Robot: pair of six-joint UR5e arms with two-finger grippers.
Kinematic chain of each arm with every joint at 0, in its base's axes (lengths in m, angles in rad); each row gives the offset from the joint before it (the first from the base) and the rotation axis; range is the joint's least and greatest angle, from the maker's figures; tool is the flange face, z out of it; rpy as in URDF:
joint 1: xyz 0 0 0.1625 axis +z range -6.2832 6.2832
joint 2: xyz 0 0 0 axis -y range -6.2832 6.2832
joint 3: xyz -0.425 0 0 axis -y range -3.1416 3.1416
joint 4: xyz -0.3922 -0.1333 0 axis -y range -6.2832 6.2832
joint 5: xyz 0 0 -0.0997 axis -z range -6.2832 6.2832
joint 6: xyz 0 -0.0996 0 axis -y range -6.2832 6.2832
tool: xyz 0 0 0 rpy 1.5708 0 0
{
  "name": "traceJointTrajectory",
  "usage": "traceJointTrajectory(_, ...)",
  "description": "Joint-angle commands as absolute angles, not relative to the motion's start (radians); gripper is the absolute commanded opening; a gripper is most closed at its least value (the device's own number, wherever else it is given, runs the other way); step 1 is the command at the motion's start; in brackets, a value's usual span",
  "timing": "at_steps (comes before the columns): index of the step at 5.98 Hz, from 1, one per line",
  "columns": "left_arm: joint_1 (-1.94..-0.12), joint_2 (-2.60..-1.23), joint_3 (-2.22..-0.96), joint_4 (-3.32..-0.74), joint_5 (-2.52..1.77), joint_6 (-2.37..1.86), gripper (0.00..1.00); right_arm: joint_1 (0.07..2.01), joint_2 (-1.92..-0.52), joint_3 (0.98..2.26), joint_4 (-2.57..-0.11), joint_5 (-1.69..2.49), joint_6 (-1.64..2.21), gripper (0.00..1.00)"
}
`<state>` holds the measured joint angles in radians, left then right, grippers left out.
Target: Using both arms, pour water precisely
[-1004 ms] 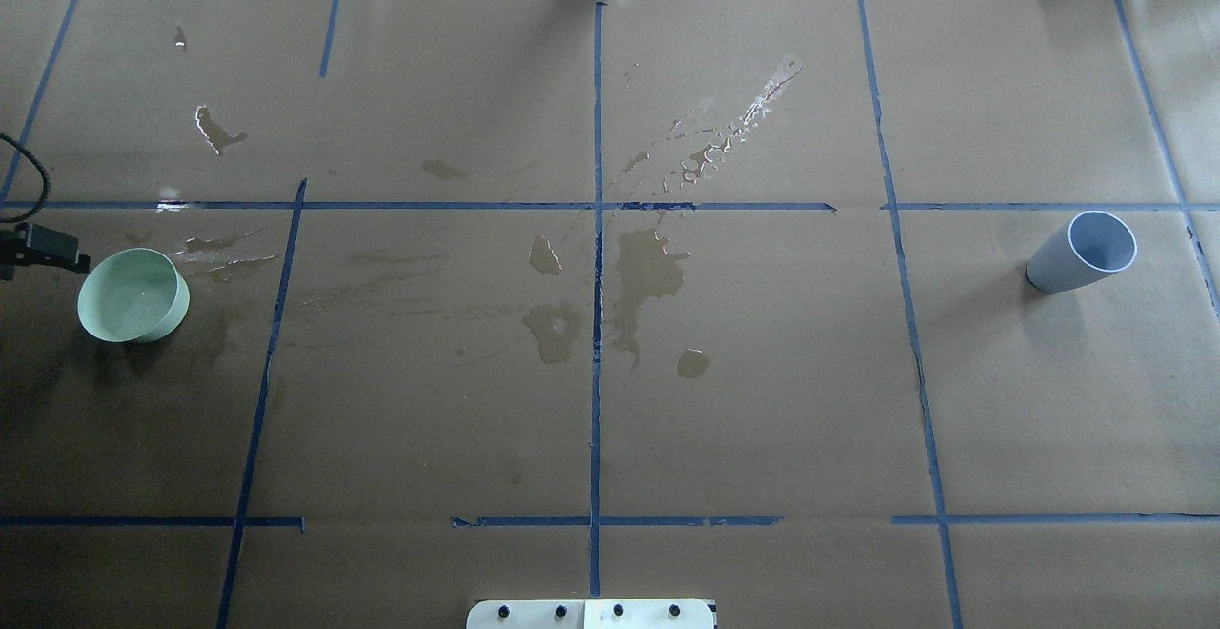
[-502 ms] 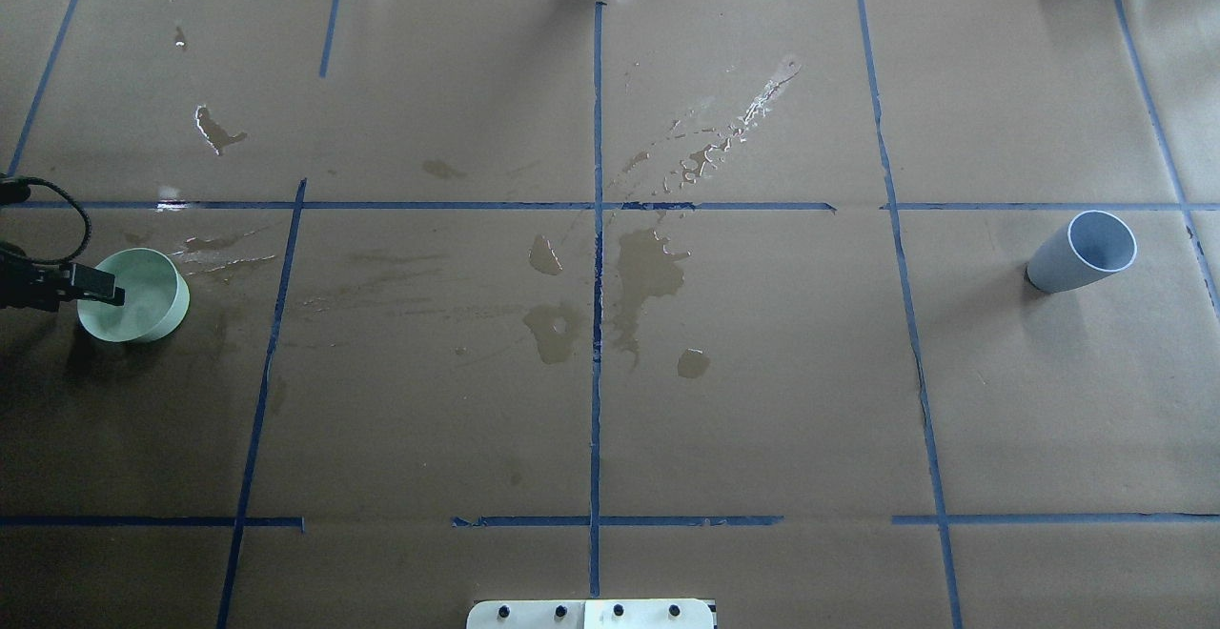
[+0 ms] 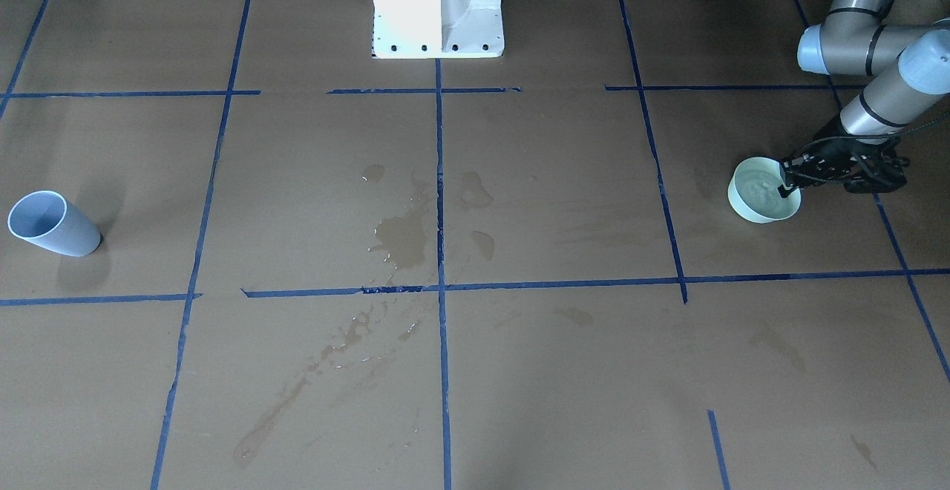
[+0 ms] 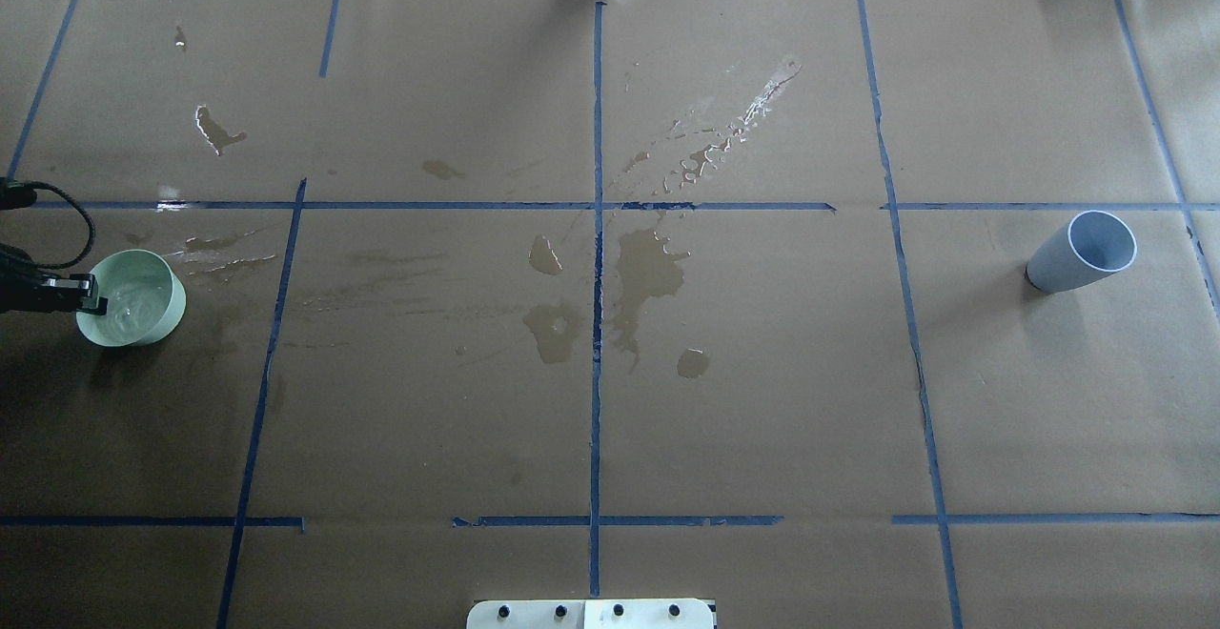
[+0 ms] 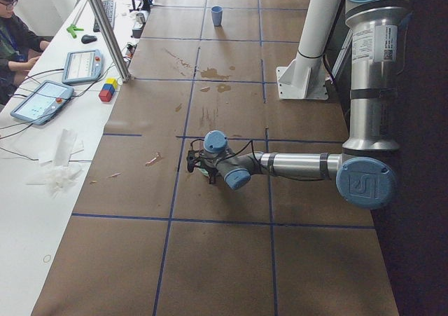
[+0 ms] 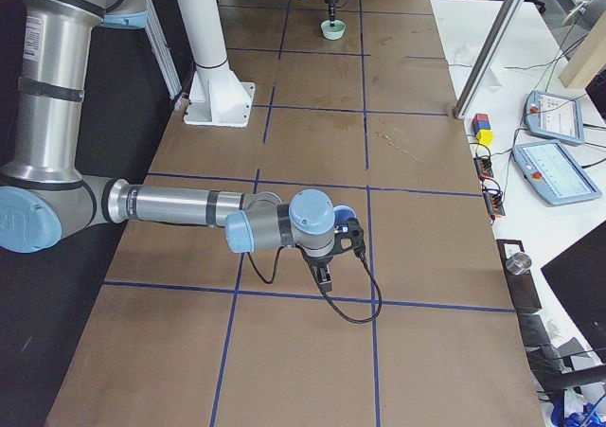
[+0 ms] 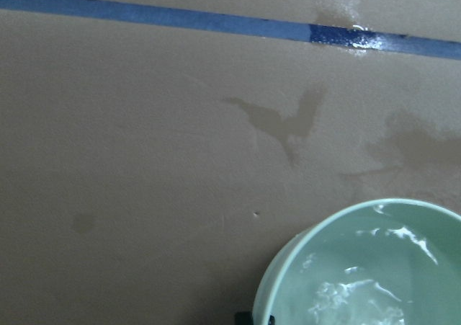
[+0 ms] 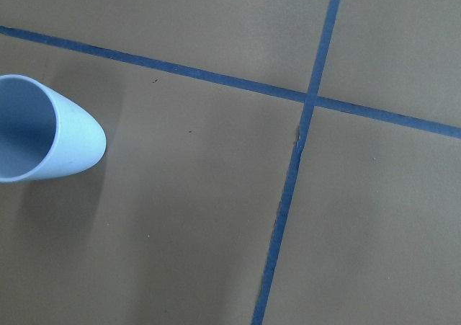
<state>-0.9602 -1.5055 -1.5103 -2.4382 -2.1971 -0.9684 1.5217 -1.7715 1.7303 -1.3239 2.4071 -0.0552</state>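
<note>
1. The left claw [image 3: 784, 180] is right down at the rim of the green bowl [image 4: 174, 314], on the bowl's side away from the table's middle.
2. One finger looks inside the rim and one outside, but clamped or loose? Cannot tell.
3. The water [image 7: 360, 289] is in that bowl, rippling and glinting, far out on the robot's left of the table [image 4: 762, 400].
4. The blue cup [image 4: 1067, 262] stands far out on the right, well apart from the bowl.
5. The right claw [image 6: 325, 275] shows only from the side, well above the table. Open or closed, cannot tell.
6. Wet stains [image 4: 648, 272] are spread across the middle.
</note>
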Motion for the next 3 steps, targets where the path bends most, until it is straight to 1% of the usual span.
traceJointTrajectory(1, -0.960, -1.515, -1.535, -2.431, -2.207, -0.969, 0.00, 1.522, -1.772, 1.730, -1.324, 2.407, -0.055, 1.00)
traceJointTrajectory(2, -0.960, -1.522, -1.604, -2.365, -2.209, -0.971, 0.00, 1.522, -1.772, 1.730, -1.324, 2.408, -0.055, 1.00)
traceJointTrajectory(3, -0.960, -1.578, -1.718, -2.201, -2.206, -1.042, 0.00, 1.522, -1.772, 1.730, -1.324, 2.408, -0.055, 1.00)
